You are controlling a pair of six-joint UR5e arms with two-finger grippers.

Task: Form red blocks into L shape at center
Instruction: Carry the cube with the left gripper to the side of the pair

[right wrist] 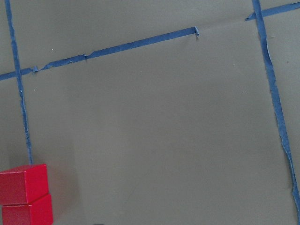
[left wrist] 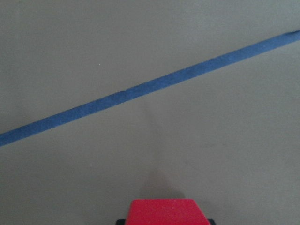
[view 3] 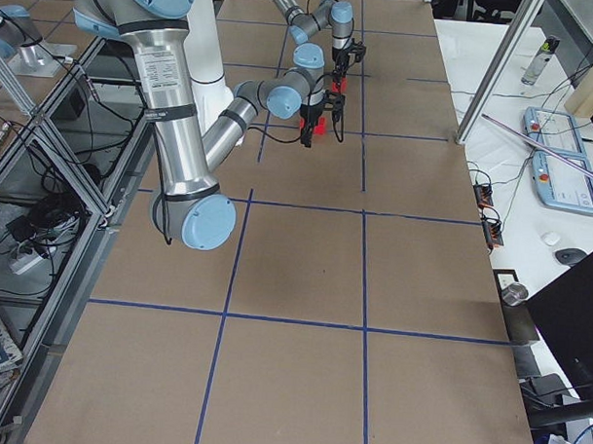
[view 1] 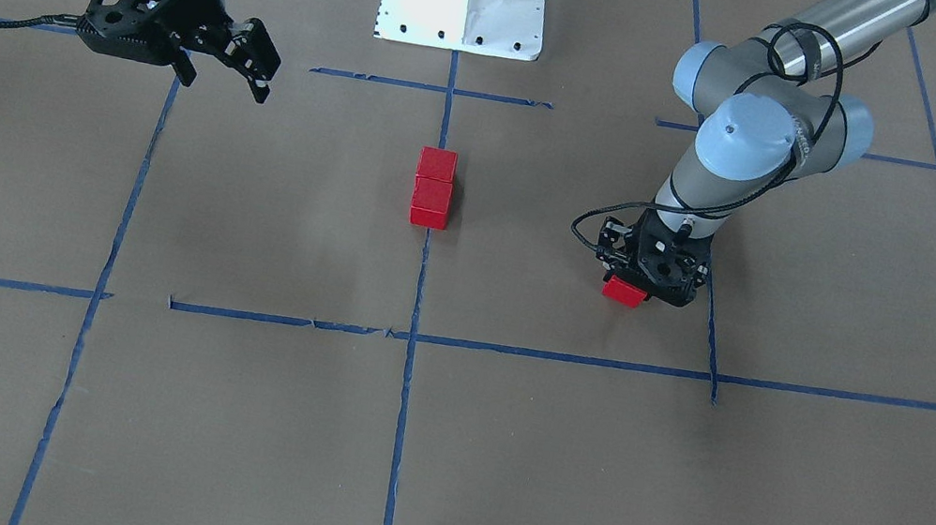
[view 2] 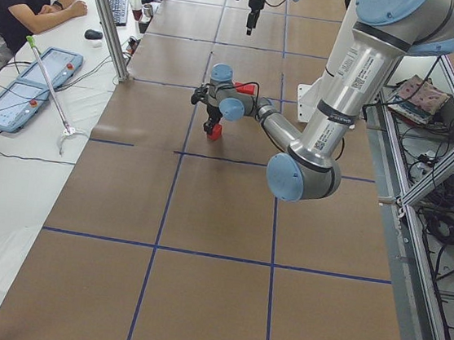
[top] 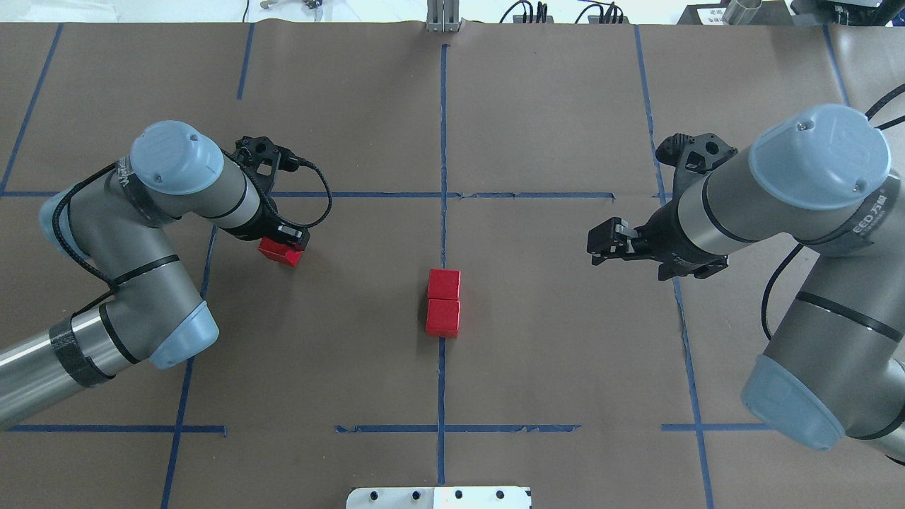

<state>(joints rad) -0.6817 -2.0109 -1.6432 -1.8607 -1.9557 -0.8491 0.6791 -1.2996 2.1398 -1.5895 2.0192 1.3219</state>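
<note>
Red blocks point(top: 443, 317) form a touching two-block column at the centre of the tabletop point(top: 565, 339), seemingly awaiting the L's foot, the third block point(top: 281, 253), clamped in the left end effector point(top: 284, 246) well to one side, while the right end effector point(top: 595, 249) hangs clear, fingers apart.

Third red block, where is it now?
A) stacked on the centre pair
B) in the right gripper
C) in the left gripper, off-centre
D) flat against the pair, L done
C: the left gripper is shut on the third red block, well apart from the centre pair; the right gripper is open and empty.
</note>
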